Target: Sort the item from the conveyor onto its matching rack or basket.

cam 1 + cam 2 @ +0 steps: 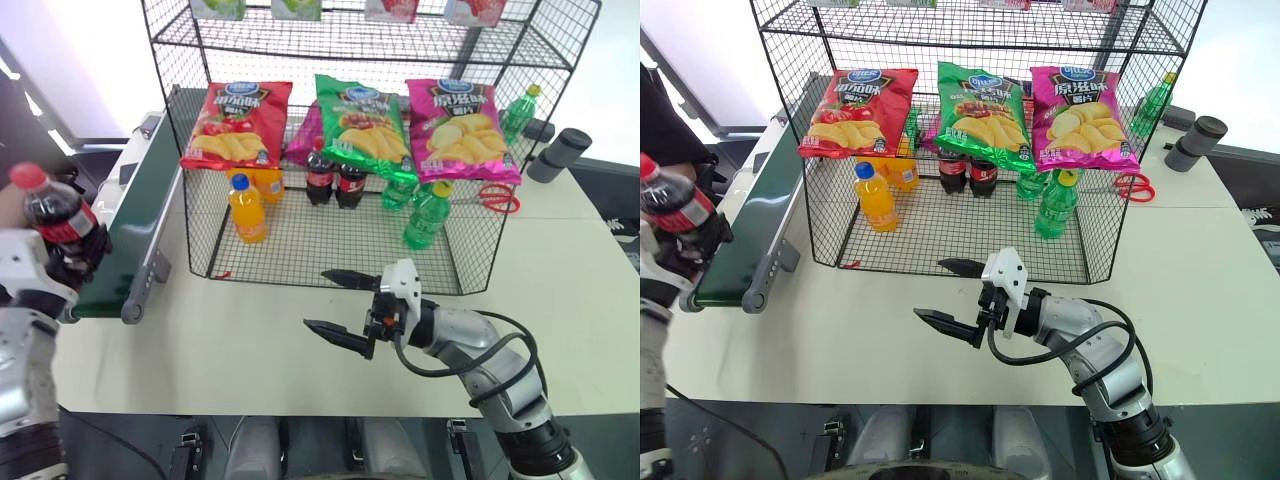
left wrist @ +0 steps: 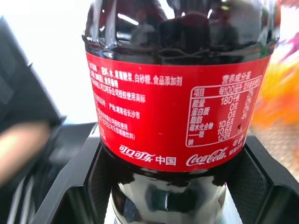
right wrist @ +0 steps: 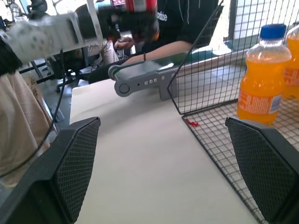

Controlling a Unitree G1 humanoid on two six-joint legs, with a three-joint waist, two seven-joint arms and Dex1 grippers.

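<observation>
**Left gripper holds the cola bottle above the conveyor, ready to carry it to the rack**

A pale surface (image 1: 560, 300) carries a large black wire-mesh rack (image 1: 460, 250) in the middle and a dark-green conveyor (image 1: 140, 220) along the robot's left side. The left gripper (image 1: 70, 262) is clamped on the lower body of a small cola bottle (image 1: 58, 215), below its red label, so the bottle stands nearly upright with its red cap on top. It is held off the belt, at the near end of the conveyor, well apart from the rack.

The right gripper (image 1: 340, 305) hovers over the surface just in front of the rack, pointing toward the robot's left. Its two black fingers are spread wide with nothing between them, probably waiting to receive the bottle.

Inside the rack, two cola bottles (image 1: 335, 180) stand together near the middle of the floor, between the orange drink bottle (image 1: 246, 210) and the green bottles (image 1: 425, 215). That is likely the matching spot. Three crisp bags (image 1: 350, 125) hang across the rack above the drinks.
</observation>
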